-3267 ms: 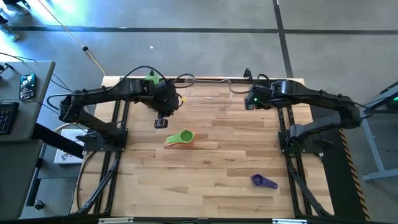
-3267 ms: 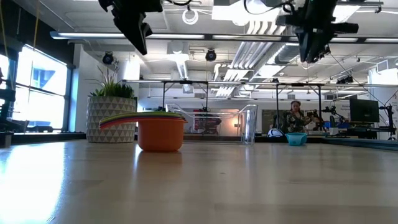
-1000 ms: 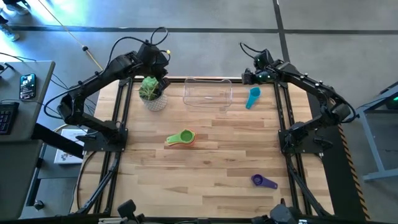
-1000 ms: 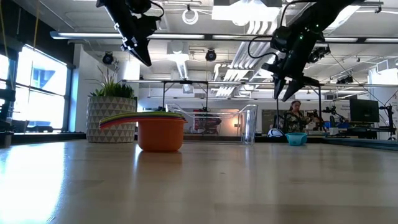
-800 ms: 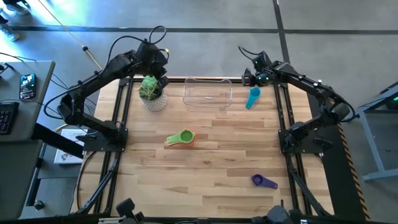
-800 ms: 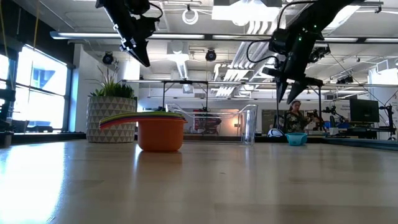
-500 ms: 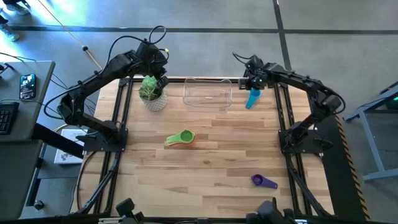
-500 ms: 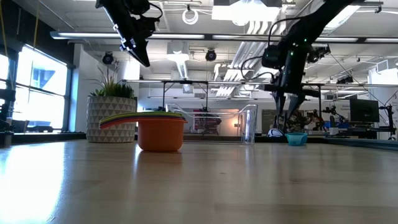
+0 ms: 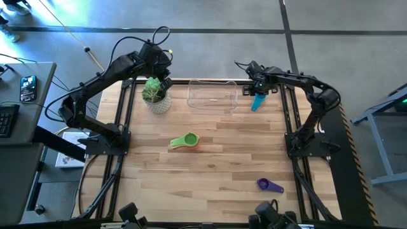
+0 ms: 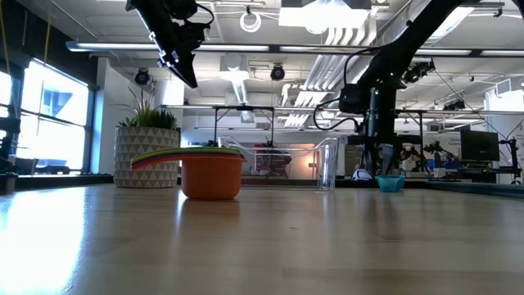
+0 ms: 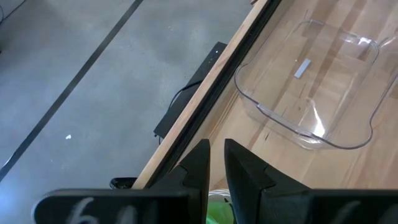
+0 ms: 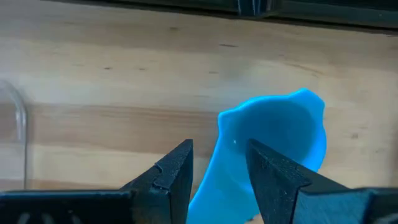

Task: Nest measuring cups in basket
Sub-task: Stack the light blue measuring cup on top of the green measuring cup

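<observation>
Right end effector [image 12: 217, 163] low over the light blue cup [image 12: 267, 155], fingers apart and straddling its handle, not yet closed on it. In the high view [image 9: 259, 91], poised above the same cup [image 9: 257, 102] at the far right of the counter [image 9: 222, 159], just beside the basket [image 9: 212, 97]. Probably lined up along the handle because that flat tab offers the easiest purchase on a small scoop. Seen in the low view [image 10: 372, 156] reaching down toward the cup [image 10: 390, 182].

Basket empty and clear, sitting at the far edge between the cup and the plant pot [image 9: 156, 95]. No cup inside it yet, so nesting there not begun by the look of things.

Left end effector [image 11: 214, 163] raised at the far left corner, above the pot, fingers nearly together and holding nothing; basket [image 11: 311, 81] visible beyond it. Likely parked there, out of the working arm's way.

Further out: a stack of cups [image 9: 185, 141] mid-counter, green on top and orange below, with yellow and red rims showing in the low view [image 10: 201, 172]. Already nested, so likely movable as one lot. Purple cup [image 9: 269, 185] alone near the front right, well apart from everything else.
</observation>
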